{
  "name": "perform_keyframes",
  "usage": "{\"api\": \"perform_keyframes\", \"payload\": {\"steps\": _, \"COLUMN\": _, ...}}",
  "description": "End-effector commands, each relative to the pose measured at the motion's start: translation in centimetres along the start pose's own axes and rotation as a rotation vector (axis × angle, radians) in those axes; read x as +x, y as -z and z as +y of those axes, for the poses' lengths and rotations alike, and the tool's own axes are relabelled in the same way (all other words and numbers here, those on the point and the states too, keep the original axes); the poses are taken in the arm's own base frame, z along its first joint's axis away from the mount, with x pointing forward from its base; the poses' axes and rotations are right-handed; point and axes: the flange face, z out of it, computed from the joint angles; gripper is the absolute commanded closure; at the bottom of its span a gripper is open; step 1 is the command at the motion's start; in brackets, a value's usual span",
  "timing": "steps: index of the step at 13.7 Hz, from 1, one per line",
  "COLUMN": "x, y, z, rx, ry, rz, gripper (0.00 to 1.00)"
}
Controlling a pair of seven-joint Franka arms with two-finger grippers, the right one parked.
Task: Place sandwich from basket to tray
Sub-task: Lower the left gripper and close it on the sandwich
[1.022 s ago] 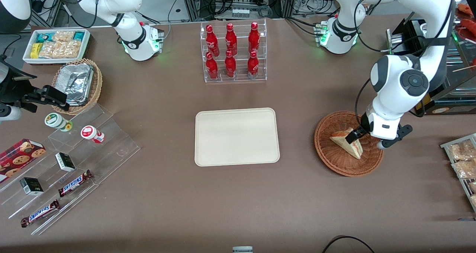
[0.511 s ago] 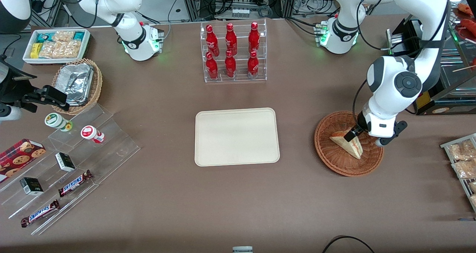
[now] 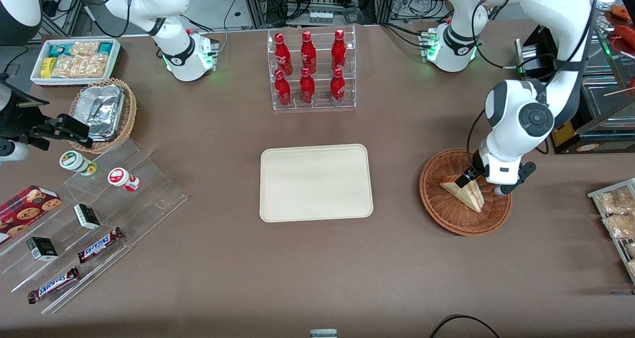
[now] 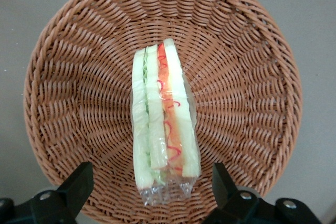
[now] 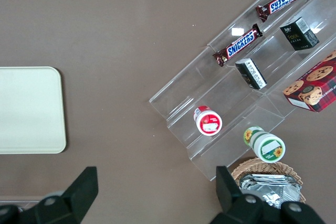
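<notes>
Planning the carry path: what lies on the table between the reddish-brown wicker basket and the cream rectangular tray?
Only bare brown tabletop, seen in the front view, separates the basket from the tray. The gripper hangs open over the sandwich.

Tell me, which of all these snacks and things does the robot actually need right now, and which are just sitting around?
Needed for the job:
sandwich, lying in the basket
tray, its destination
end effector, open, just above the sandwich

Just lying about:
cola bottles in their rack
Snickers bars
foil trays in a tan basket
cookie box

Bare table lies between basket and tray; gripper, seemingly open, is still above sandwich
</notes>
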Motion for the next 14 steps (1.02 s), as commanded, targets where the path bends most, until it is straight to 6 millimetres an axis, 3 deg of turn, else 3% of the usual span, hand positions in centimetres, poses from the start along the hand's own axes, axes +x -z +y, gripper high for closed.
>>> {"api": "perform_keyframes", "payload": {"steps": 1, "x": 0.3, "y": -1.4, "z": 0.0, "rx": 0.000, "ry": 0.016, "rz": 0.018, "gripper": 0.00}}
{"api": "perform_keyframes", "payload": {"steps": 3, "x": 0.6, "y": -1.9, "z": 0.1, "rx": -0.008, "ry": 0.022, "rz": 0.023, "gripper": 0.01}}
{"api": "perform_keyframes", "payload": {"steps": 5, "x": 0.7, "y": -2.6, "z": 0.2, "rx": -0.008, "ry": 0.028, "rz": 0.018, "gripper": 0.13}}
{"api": "perform_keyframes", "payload": {"steps": 6, "x": 1.1, "y": -2.5, "z": 0.4, "rx": -0.013, "ry": 0.052, "rz": 0.022, "gripper": 0.27}}
{"api": "perform_keyframes", "payload": {"steps": 7, "x": 1.5, "y": -3.1, "z": 0.9, "rx": -0.008, "ry": 0.073, "rz": 0.021, "gripper": 0.52}}
{"api": "perform_keyframes", "payload": {"steps": 8, "x": 1.6, "y": -3.7, "z": 1.6, "rx": -0.006, "ry": 0.078, "rz": 0.018, "gripper": 0.69}}
{"api": "perform_keyframes", "payload": {"steps": 10, "x": 1.8, "y": -3.5, "z": 1.8, "rx": -0.010, "ry": 0.086, "rz": 0.022, "gripper": 0.93}}
{"api": "perform_keyframes", "payload": {"steps": 12, "x": 2.0, "y": -2.4, "z": 2.0, "rx": -0.016, "ry": 0.085, "rz": 0.029, "gripper": 0.96}}
{"api": "perform_keyframes", "payload": {"steps": 14, "x": 2.3, "y": 0.5, "z": 2.6, "rx": 0.011, "ry": 0.074, "rz": 0.010, "gripper": 0.96}}
